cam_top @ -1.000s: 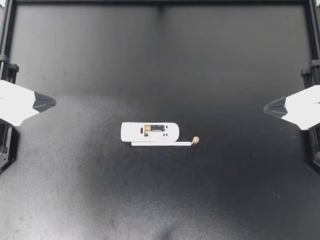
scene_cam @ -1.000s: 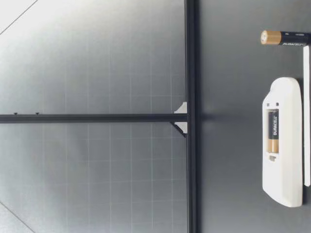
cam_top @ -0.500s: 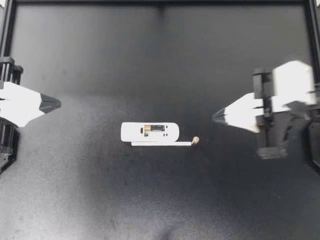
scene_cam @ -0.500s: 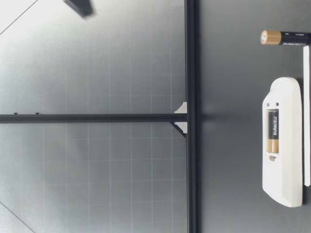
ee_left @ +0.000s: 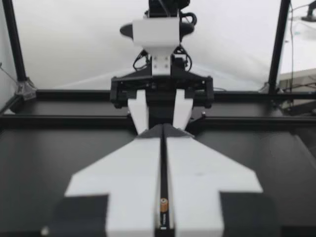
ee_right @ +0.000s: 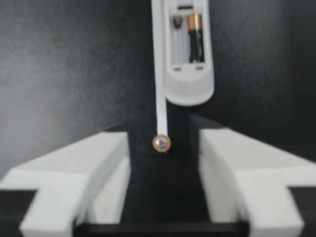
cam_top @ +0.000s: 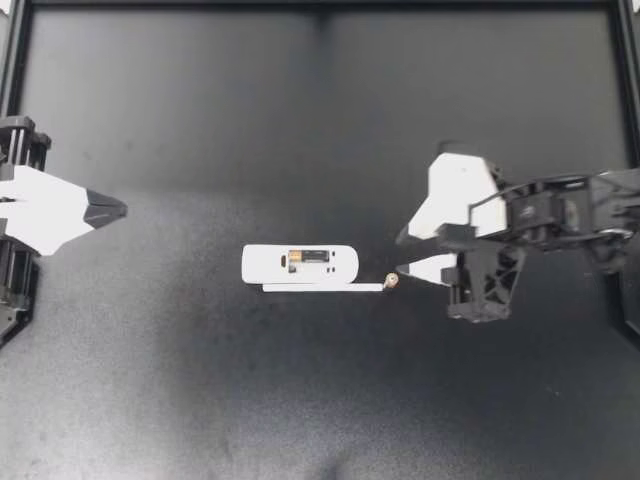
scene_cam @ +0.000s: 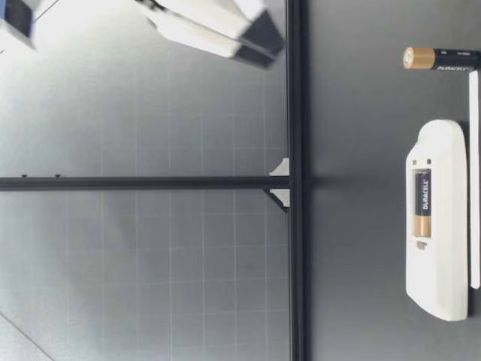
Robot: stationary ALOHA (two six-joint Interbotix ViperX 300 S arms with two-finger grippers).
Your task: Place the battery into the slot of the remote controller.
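The right claw [cam_top: 401, 257] hangs released above the desk [cam_top: 200, 380], its fingers [ee_right: 84, 168] spread wide. The loose battery [cam_top: 392, 281] stands upright just ahead of it; from the wrist it shows in the gap between the fingers, touching neither. Beyond the battery from this claw lies the remote controller [cam_top: 300, 264], its slot [ee_right: 178, 39] holding one cell [ee_right: 195, 37]. A thin white cover strip [cam_top: 322, 289] runs alongside, one end right at the battery. The left claw [cam_top: 108, 208] sits well apart, clenched on nothing.
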